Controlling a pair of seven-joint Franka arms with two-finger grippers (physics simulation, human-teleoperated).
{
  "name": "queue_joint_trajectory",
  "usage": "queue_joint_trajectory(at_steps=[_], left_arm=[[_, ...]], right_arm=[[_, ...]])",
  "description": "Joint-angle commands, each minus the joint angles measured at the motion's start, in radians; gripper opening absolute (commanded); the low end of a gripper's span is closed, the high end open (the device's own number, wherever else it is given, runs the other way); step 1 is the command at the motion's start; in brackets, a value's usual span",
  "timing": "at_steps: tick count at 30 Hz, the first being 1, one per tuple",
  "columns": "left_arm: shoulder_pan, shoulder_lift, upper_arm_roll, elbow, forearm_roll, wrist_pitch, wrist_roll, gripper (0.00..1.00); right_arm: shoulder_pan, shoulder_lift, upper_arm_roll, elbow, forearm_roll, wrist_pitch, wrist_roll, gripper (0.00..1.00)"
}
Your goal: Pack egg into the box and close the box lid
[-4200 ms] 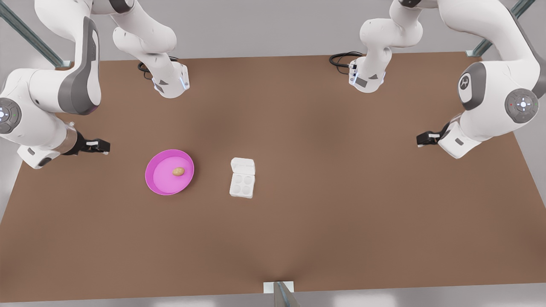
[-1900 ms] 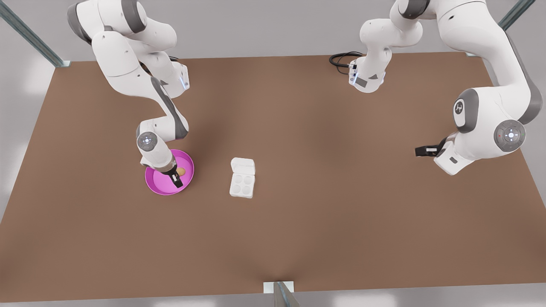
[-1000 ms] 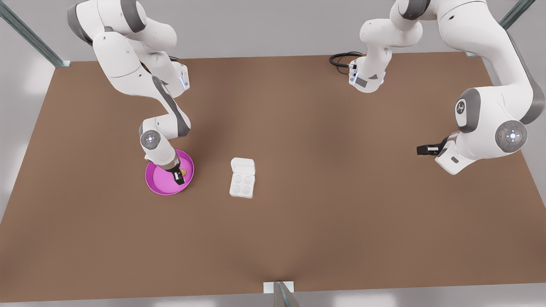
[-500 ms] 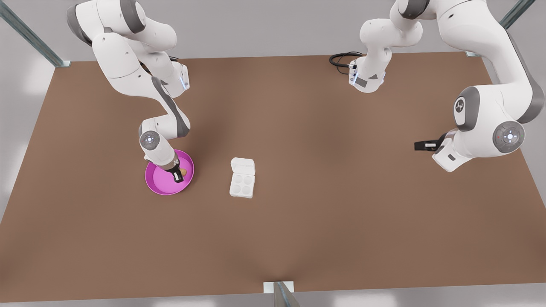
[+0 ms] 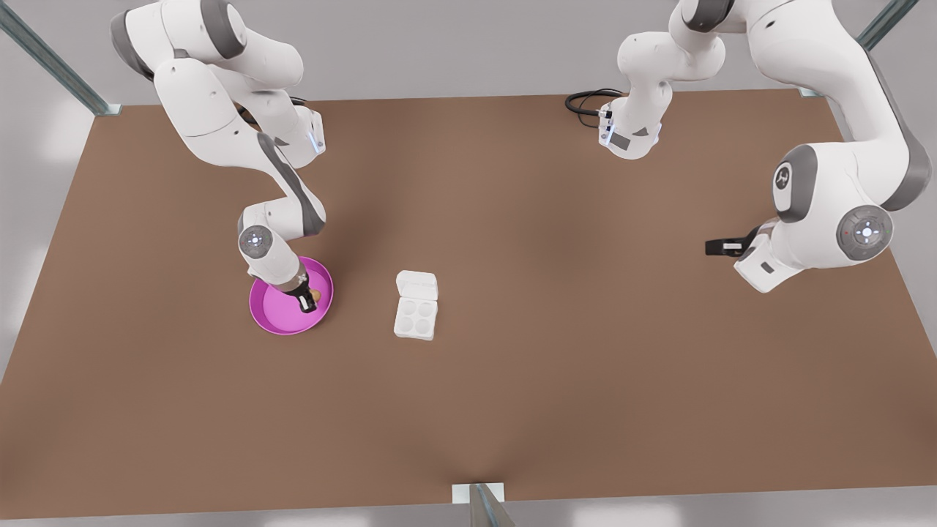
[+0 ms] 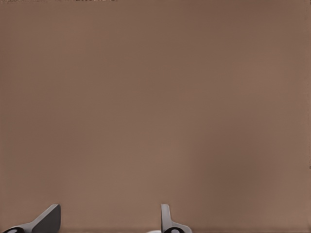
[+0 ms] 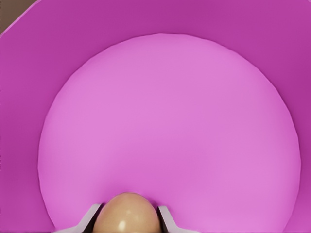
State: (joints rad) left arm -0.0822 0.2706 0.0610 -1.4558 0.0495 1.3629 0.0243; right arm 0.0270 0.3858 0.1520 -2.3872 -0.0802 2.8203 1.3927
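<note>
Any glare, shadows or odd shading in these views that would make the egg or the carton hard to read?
Front view: soft darker bands run down the brown table, no hard shadows; the white egg carton reads clearly; the egg is mostly covered by the right tool. Right wrist view: a small highlight on the egg, the pink plate evenly lit. Left wrist view: plain table, faint shading, left tool open.

Both arms are glossy white w/ rounded shells and dark grey bands at the joints — one at the frame's left, one at the frame's right. Round grey joint caps carry small light dots; the right-side arm also has a grey oval panel w/ a white logo. Black cables coil beside each base at top. Grippers are black w/ white markings — right gripper, left gripper. Wrist-cam fingertips are dark grey.
</note>
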Motion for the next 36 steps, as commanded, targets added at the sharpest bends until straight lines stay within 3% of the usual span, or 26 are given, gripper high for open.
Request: queue_joint_trajectory(at_steps=[1, 5, 16, 23, 30, 32, 36], left_arm=[[0.001, -0.001, -0.001, 0.002, 0.001, -0.011, -0.006, 1.0], [0.001, -0.001, -0.001, 0.002, 0.001, -0.018, -0.007, 1.0], [-0.001, 0.001, -0.001, 0.003, 0.001, -0.018, -0.006, 1.0], [0.001, 0.001, -0.001, 0.012, 0.001, -0.018, -0.003, 1.0], [0.001, 0.001, -0.013, 0.034, 0.004, -0.056, -0.006, 1.0], [0.001, 0.001, -0.013, 0.034, 0.004, -0.056, -0.004, 1.0], [0.002, 0.002, -0.012, 0.032, 0.003, -0.056, -0.004, 1.0]], right_arm=[[-0.036, -0.001, 0.04, -0.001, 0.0, -0.005, -0.035, 0.45], [-0.091, -0.007, 0.097, -0.004, 0.0, -0.012, -0.035, 0.45], [-0.134, -0.039, 0.132, -0.03, 0.0, -0.013, -0.041, 0.45], [-0.137, -0.134, 0.149, -0.017, 0.02, -0.053, -0.061, 0.45], [-0.136, -0.036, 0.221, 0.249, 0.345, -0.09, -0.113, 0.46], [-0.136, 0.025, 0.221, 0.385, 0.548, -0.215, -0.302, 0.46], [-0.13, 0.13, 0.245, 0.499, 0.983, -0.289, -0.708, 0.46]])
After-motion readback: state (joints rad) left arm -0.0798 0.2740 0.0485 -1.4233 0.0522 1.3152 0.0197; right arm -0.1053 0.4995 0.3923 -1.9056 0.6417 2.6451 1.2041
